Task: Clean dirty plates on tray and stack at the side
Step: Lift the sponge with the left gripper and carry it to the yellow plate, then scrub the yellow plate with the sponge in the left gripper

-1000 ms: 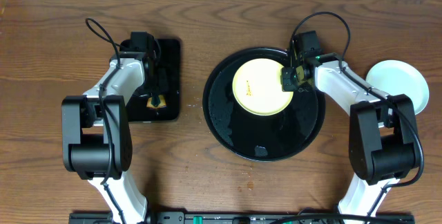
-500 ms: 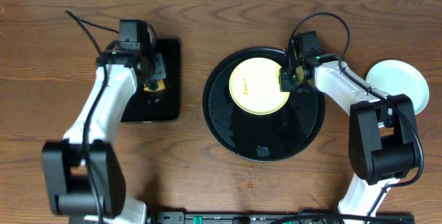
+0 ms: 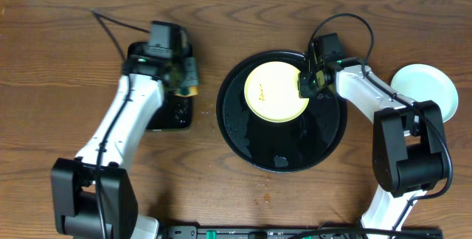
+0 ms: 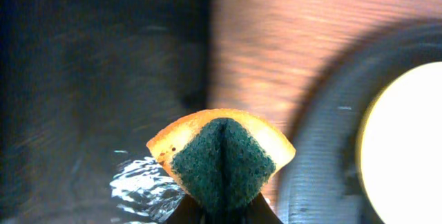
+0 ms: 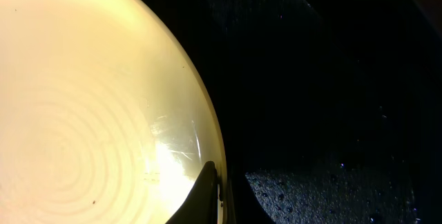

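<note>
A pale yellow plate point(image 3: 274, 91) with tiny brown smudges lies in the upper part of the round black tray point(image 3: 251, 139). My right gripper point(image 3: 307, 82) is shut on the plate's right rim; in the right wrist view the dark fingertips point(image 5: 207, 196) pinch the plate's point(image 5: 90, 113) edge above the wet tray point(image 5: 331, 79). My left gripper point(image 3: 188, 77) is shut on a folded yellow-and-green sponge point(image 4: 221, 158), hovering at the right edge of the rectangular tray, left of the round tray's rim point(image 4: 324, 148). A pale mint plate point(image 3: 422, 90) sits on the table at far right.
The small rectangular black tray point(image 3: 162, 113), wet and glossy, sits left of centre under the left arm. Bare wooden table point(image 3: 206, 165) separates it from the round tray. Both arm bases stand at the front edge.
My left arm lifted the sponge off the rectangular tray and swung it right toward the round tray. The right gripper nudged the yellow plate slightly left, then held still.
</note>
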Robot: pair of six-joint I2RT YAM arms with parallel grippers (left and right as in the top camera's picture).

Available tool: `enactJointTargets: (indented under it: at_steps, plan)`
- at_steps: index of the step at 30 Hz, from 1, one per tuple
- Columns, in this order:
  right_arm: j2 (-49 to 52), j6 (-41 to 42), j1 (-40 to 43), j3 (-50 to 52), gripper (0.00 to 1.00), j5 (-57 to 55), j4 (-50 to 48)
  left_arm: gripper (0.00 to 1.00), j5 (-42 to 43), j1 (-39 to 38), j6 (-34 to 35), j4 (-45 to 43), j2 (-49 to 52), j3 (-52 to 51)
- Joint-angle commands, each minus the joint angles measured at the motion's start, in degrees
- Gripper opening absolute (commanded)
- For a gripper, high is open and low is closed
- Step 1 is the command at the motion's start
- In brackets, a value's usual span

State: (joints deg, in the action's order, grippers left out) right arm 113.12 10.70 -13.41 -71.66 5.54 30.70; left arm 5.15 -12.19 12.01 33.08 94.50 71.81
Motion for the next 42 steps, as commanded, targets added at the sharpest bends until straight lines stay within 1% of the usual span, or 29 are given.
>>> enactJointTargets:
  at_steps: [1,3,6,10,13,23,33,38,42]
  plan:
    - [2.3,0.4,-0.9,2.0,0.01,2.4,0.8,0.07,1.7,-4.7,-0.9,-2.9,-0.2,0.6]
    - [2.3,0.4,-0.9,2.0,0.01,2.4,0.8,0.07,1.7,-8.1,-4.4,-6.7,-0.1,0.6]
    - [2.3,0.4,-0.9,2.0,0.01,2.4,0.9,0.08,1.7,-12.3,-6.9,-12.7,0.5,0.6]
    - [2.3,0.4,-0.9,2.0,0.01,2.4,0.9,0.07,1.7,-16.9,-8.9,-20.8,3.2,0.6]
    - [2.3,0.4,-0.9,2.0,0.01,2.4,0.9,0.08,1.7,-18.5,-9.0,-24.8,6.6,0.6]
    - [2.3,0.4,-0.9,2.0,0.01,2.4,0.8,0.07,1.7,-18.8,-18.4,-35.2,19.9,0.6]
    - [2.3,0.4,-0.9,2.0,0.01,2.4,0.9,0.07,1.7,-18.8,-18.6,-42.1,25.2,0.6]
    - [2.3,0.4,-0.9,2.0,0.01,2.4,0.9,0.07,1.7,-18.8,-18.6,-47.0,25.5,0.6]
    - [2.3,0.4,-0.9,2.0,0.01,2.4,0.9,0.08,1.7,-18.8,-18.6,-47.9,25.5,0.6]
